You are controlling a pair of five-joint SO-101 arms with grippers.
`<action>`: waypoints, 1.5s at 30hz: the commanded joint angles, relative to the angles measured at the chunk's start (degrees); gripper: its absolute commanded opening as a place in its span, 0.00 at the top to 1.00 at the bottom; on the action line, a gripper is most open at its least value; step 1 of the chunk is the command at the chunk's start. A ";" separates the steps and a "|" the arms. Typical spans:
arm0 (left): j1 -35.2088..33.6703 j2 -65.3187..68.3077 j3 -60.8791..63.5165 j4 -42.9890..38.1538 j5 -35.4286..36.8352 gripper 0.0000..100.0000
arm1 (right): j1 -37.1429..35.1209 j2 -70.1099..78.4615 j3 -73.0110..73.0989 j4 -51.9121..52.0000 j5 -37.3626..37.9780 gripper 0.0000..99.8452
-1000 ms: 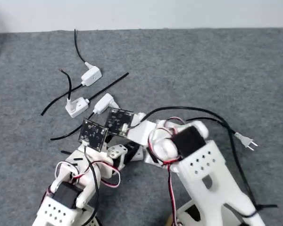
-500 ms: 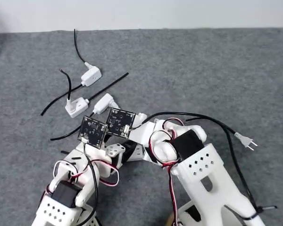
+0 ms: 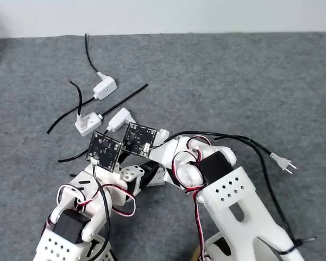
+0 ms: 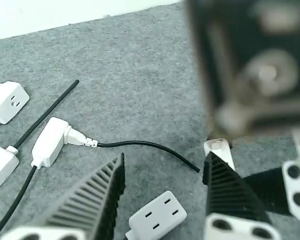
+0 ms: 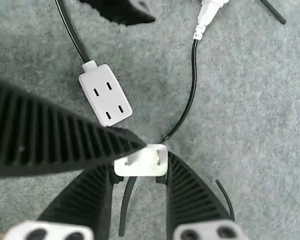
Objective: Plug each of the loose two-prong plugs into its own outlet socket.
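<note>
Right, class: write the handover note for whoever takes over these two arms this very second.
Left gripper: open and empty, above a white socket.
Right gripper: shut on a white plug, close beside that same socket, prongs not yet in.
Elsewhere: a second socket lies farther out with empty slots. A white plug lies loose on the right side of the high view.
Done: one plug is gripped. Other plugs can be seen seated in sockets.
Left: seat the held plug, then do the rest.
</note>
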 commanded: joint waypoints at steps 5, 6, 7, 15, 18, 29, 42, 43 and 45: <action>0.62 -0.18 -2.33 0.09 0.18 0.75 | 0.40 -1.63 -0.97 -1.10 0.35 0.99; 0.62 -0.18 -2.51 0.09 0.18 0.75 | 0.48 -1.36 -0.97 -1.36 0.35 0.99; 0.62 -0.35 -2.86 0.09 0.18 0.75 | 0.57 -1.19 -0.62 -1.71 0.53 0.99; 0.62 -16.88 -0.92 8.09 0.00 0.75 | 7.52 -0.04 -0.09 6.46 5.10 0.99; 0.62 -24.70 3.12 8.62 -0.18 0.75 | 11.82 -2.68 -5.10 16.66 9.32 0.99; -2.20 -23.30 6.29 7.74 -0.26 0.75 | 24.40 -0.31 -27.69 30.64 18.90 0.99; -8.35 -23.30 8.48 4.31 -0.18 0.75 | 13.76 25.54 -18.99 24.75 19.52 0.99; -8.35 -23.30 8.48 4.31 -0.18 0.75 | 11.91 26.95 -18.02 21.93 17.58 0.99; -8.35 -23.30 8.48 4.40 -0.18 0.75 | 8.04 29.32 -15.65 16.22 14.15 0.99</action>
